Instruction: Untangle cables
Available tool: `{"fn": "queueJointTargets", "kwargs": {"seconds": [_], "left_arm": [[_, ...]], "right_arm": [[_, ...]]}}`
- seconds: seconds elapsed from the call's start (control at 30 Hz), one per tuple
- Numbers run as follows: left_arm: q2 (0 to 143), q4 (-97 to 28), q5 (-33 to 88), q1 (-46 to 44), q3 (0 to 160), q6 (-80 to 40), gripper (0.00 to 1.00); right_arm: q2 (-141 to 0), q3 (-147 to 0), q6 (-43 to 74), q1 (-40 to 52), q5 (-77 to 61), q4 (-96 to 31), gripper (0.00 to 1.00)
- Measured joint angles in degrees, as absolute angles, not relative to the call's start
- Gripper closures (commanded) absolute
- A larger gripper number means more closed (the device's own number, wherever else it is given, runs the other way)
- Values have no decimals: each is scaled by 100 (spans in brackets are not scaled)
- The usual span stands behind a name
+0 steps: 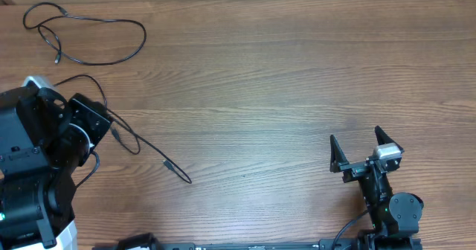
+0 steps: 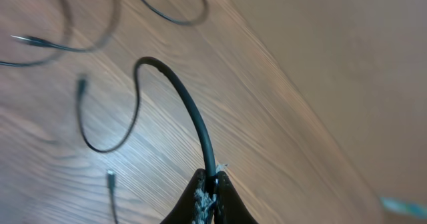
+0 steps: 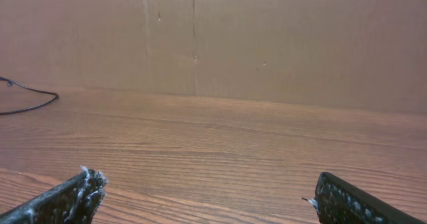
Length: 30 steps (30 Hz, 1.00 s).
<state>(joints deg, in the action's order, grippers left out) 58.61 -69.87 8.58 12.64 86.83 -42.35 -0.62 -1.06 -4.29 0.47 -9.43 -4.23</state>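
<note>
A wood-grain table [image 1: 282, 79] fills the overhead view, its brown streaks running side to side. In the right wrist view a flat brown wall [image 3: 280, 44] with a vertical seam stands along the table's far edge.

At the far left corner a loose cable [image 1: 143, 33] lies in one wide, slack loop. It is thin, black and round in section, with a small plug at its free end, and it sits close to the table's back and left edges.

Below it the left arm [image 1: 37, 161], black with a white base, takes up the near left corner. The left gripper [image 2: 212, 187] is pinched tight on a held cable [image 2: 190, 107]. This smooth black cord rises from between the fingertips in a high arch, drops to the wood, curls in a U and ends in a small plug. Frayed whitish padding shows on the fingertips [image 2: 200, 199]. From above, cord trails from this arm toward the middle and ends at a slim connector [image 1: 167, 163]. I cannot tell whether it is the same cord as the held one.

The middle and right of the table are bare wood, with wide room in every direction.

Near the front right, the right gripper [image 1: 361, 147] hovers well above the table, its two dark textured fingers spread wide apart with nothing between them.
</note>
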Motion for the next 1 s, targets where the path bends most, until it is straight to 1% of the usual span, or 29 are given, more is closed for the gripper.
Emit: {"fn": "queueJointTargets", "kwargs": {"seconds": [0.47, 0.8, 1.0], "left_arm": [[5970, -6987, -812, 1304, 8683, -5304, 96], [6455, -7354, -1046, 2003, 8689, -5454, 96], [6807, -7531, -1076, 2241, 8694, -5454, 95]], "right_arm": [[-62, -106, -432, 47, -945, -425, 0], [-62, -106, -427, 47, -945, -427, 0], [-62, -106, -429, 47, -943, -427, 0]]}}
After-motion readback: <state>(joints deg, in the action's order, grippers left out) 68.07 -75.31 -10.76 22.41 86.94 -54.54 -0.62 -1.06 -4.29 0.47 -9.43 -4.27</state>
